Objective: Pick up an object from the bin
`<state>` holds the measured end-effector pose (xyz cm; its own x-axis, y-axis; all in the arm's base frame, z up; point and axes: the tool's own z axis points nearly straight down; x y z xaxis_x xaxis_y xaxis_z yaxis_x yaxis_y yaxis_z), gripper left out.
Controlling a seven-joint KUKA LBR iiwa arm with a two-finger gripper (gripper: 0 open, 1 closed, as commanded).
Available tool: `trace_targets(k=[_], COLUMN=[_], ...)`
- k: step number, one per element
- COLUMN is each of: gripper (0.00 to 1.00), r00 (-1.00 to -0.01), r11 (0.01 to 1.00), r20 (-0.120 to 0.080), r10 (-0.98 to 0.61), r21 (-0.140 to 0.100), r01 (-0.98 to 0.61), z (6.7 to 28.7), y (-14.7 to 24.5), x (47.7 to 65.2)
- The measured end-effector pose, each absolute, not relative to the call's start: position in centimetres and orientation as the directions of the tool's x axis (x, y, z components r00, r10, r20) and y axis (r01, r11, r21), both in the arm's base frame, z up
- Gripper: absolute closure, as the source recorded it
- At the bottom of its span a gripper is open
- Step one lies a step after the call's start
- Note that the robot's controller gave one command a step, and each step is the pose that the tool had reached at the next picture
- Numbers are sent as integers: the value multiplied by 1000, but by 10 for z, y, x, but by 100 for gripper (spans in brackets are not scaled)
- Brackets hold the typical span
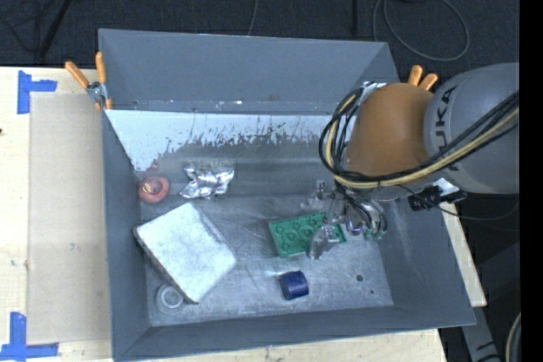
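Note:
My gripper (323, 220) is low at the right of the bin floor, its fingers standing astride the right end of a flat green studded building plate (295, 234). One fingertip shows above the plate's edge, the other below it near the plate's right corner. A gap remains between the fingers. A small blue cylinder (293, 285) lies just in front of the plate, apart from the gripper.
A white-grey rectangular sponge block (184, 250) lies at the front left with a clear ring (170, 297) beside its near corner. A crumpled foil piece (208, 181) and a small red round thing (153, 189) sit at the back left. The arm's orange cover hangs over the right wall.

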<state>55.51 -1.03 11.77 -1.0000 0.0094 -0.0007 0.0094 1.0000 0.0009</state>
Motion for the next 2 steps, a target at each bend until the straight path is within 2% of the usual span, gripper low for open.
trace_targets(k=[1, 2], gripper=[100, 100], r00=[-1000, -1000], r11=[1000, 1000], r20=[-3, -1], r10=[10, 11], r21=[1, 1], r01=[10, 11], z=[149, 160], y=[-10, -11], x=[556, 556])
